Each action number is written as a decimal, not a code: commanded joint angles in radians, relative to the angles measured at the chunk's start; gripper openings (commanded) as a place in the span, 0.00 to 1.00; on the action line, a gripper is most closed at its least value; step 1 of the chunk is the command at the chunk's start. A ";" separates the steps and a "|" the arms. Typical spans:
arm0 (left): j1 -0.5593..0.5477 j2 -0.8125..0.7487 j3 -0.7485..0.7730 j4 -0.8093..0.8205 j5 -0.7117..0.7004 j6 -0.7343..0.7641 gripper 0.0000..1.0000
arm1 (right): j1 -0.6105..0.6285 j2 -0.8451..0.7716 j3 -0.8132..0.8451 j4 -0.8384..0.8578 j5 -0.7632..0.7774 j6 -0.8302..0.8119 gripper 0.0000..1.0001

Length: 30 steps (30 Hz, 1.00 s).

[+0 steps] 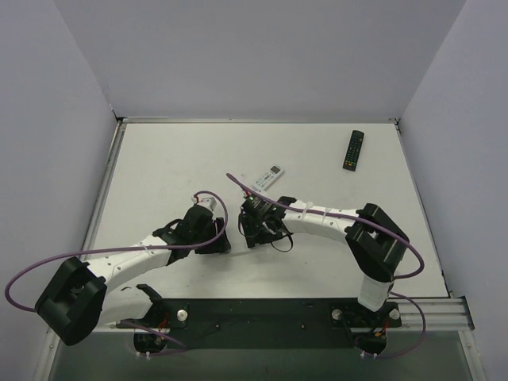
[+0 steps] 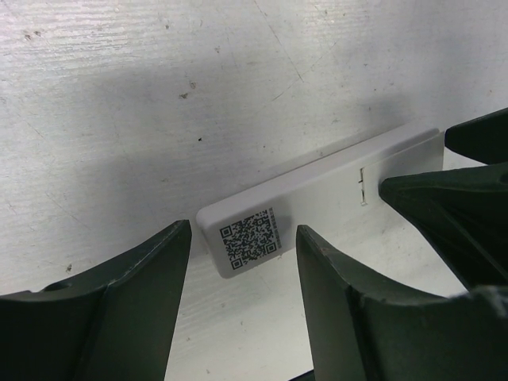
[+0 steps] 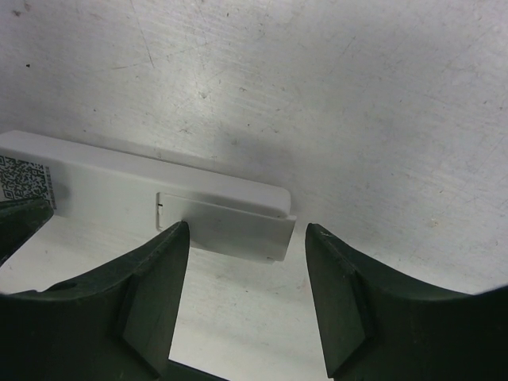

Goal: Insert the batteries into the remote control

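The slim white remote control (image 2: 321, 194) lies back side up on the table, with a QR sticker (image 2: 250, 236) at one end. My left gripper (image 2: 244, 238) is open and straddles that sticker end. At the other end the battery cover (image 3: 238, 230) has slid partly off past the remote's end. My right gripper (image 3: 248, 230) is open around the cover, its left fingertip (image 3: 176, 238) at the cover's near edge. In the top view both grippers (image 1: 214, 238) (image 1: 258, 230) are close together mid-table and part of the remote shows between them. No green batteries are in view.
A wider white remote with a display window (image 1: 268, 176) lies just behind the right gripper. A black remote (image 1: 354, 149) lies at the back right. The right gripper's fingers (image 2: 452, 198) show at the right of the left wrist view. Walls enclose the table.
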 commanded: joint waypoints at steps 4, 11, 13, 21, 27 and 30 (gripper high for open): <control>0.012 0.002 -0.004 0.045 0.034 0.006 0.64 | 0.018 0.034 0.044 -0.085 0.045 0.023 0.48; 0.013 0.008 -0.008 0.063 0.057 0.011 0.59 | 0.018 0.045 0.046 -0.083 0.004 0.032 0.41; 0.013 0.008 -0.010 0.073 0.069 0.014 0.56 | 0.020 0.048 0.052 -0.085 -0.005 0.034 0.40; 0.012 0.013 -0.016 0.108 0.106 0.021 0.51 | 0.018 0.094 0.066 -0.083 -0.062 0.042 0.40; 0.013 0.016 -0.022 0.119 0.112 0.017 0.50 | 0.014 0.109 0.058 -0.065 -0.103 0.040 0.40; 0.013 0.022 -0.024 0.125 0.123 0.020 0.49 | 0.017 0.109 0.053 -0.034 -0.136 0.029 0.40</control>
